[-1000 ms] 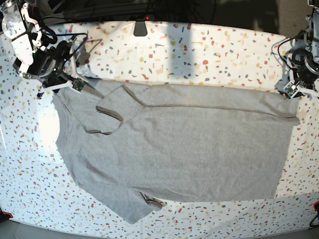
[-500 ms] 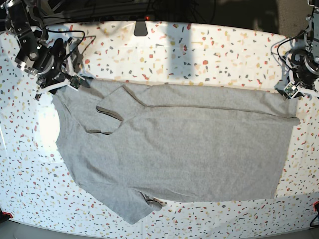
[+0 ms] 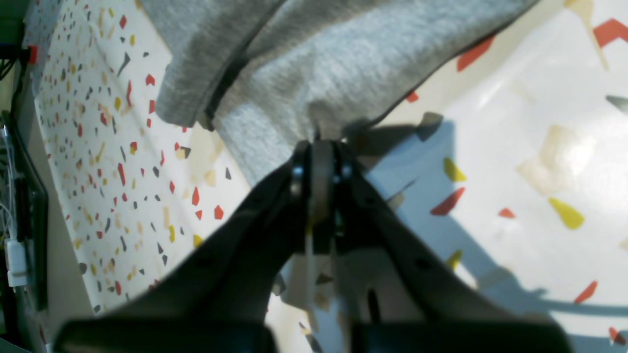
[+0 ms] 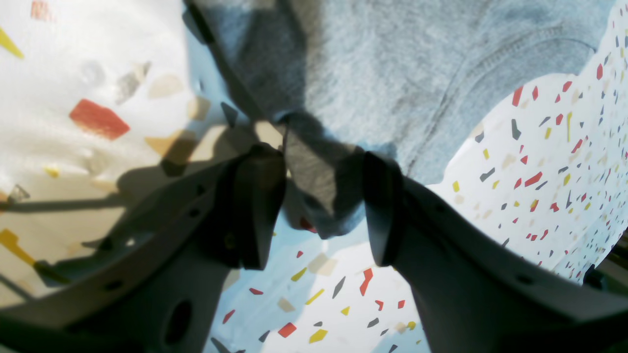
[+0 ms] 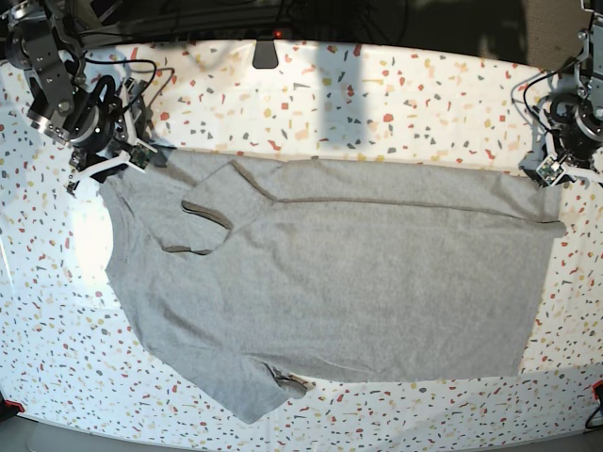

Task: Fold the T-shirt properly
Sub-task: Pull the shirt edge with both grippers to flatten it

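Observation:
The heather-grey T-shirt [image 5: 349, 273] lies spread on the speckled table, plain side up, with no lettering showing. One sleeve [image 5: 209, 212] is folded onto the body and the other [image 5: 254, 395] points to the near edge. My right gripper [image 5: 97, 169] sits at the shirt's far left corner. In the right wrist view it [image 4: 321, 206] is open, with a fold of the grey cloth [image 4: 392, 63] between its fingers. My left gripper [image 5: 551, 172] is at the far right corner. In the left wrist view it [image 3: 316, 147] is shut on the shirt's edge [image 3: 319, 63].
The white terrazzo table [image 5: 377, 94] runs past the shirt on all sides. A black mount [image 5: 266, 52] sits at the far edge. Cables [image 5: 141, 71] hang by the left arm base and by the right arm [image 5: 532, 89].
The arm on the base view's left has swung back and slightly left, its gripper staying at the shirt's corner. The shirt and the other arm have not visibly moved.

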{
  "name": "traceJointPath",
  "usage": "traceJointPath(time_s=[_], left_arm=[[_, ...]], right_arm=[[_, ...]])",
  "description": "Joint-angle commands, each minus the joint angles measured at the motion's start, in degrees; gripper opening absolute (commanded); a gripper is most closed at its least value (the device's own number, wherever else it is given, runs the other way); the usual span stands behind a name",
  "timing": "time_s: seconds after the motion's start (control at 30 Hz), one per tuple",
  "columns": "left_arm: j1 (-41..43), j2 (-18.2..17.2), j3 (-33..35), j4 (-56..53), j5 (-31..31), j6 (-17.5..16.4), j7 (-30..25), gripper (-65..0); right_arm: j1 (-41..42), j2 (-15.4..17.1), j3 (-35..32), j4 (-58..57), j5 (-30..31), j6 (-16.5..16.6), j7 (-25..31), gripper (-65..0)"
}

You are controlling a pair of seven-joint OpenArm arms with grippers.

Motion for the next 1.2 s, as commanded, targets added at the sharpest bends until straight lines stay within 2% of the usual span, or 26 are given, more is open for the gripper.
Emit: traceJointPath(time_s=[0.0, 0.17, 0.27, 0.3, 0.37, 0.4, 0.5, 0.73, 0.93, 1.17], left_arm=[[-0.20, -0.96, -0.28, 0.50, -0.44, -0.24, -0.48, -65.0], [-0.20, -0.96, -0.28, 0.50, -0.44, -0.24, -0.46, -65.0], [-0.20, -0.96, -0.28, 0.50, -0.46, -0.24, -0.46, -65.0], [-0.20, -0.96, -0.28, 0.50, -0.50, -0.24, -0.48, -65.0], [-0.13, -1.01, -0.31, 0.50, -3.45, -0.24, -0.31, -65.0], [-0.13, -0.98, -0.35, 0.50, -5.97, -0.24, 0.28, -65.0], [-0.11, -1.01, -0.35, 0.50, -11.19, -0.26, 1.79, -65.0], [5.07, -0.98, -0.90, 4.00, -12.59, -0.22, 2.71, -65.0], [13.84, -0.96, -8.17, 9.05, -19.78, -0.24, 2.56, -65.0], [21.31, -0.96, -14.38, 12.61, -19.89, -0.24, 2.12, -65.0]], right_arm=[[0.50, 0.94, 0.37, -0.13, -1.49, -1.11, -0.31, -36.8], [1.14, 0.94, 0.39, -0.13, -2.93, -1.68, 0.63, -54.2], [1.14, 0.94, 0.39, -0.13, -2.67, -7.56, 2.40, -63.6], [1.14, 0.94, 0.39, -0.13, -2.19, -9.81, 2.58, -65.0], [1.11, 0.96, 0.39, 0.00, -0.72, -14.29, 2.56, -65.0], [1.11, 0.96, 0.39, 0.20, -0.76, -15.26, 2.51, -65.0], [0.20, 0.96, 0.39, 1.60, -0.76, -15.23, 1.66, -65.0], [-6.71, 0.96, 0.46, 6.21, -0.79, -15.23, 0.28, -65.0], [-14.38, 0.96, 1.99, 10.14, -0.76, -16.79, -1.42, -65.0], [-27.36, 0.94, 9.49, 14.73, -0.74, -17.00, 1.16, -65.0]])
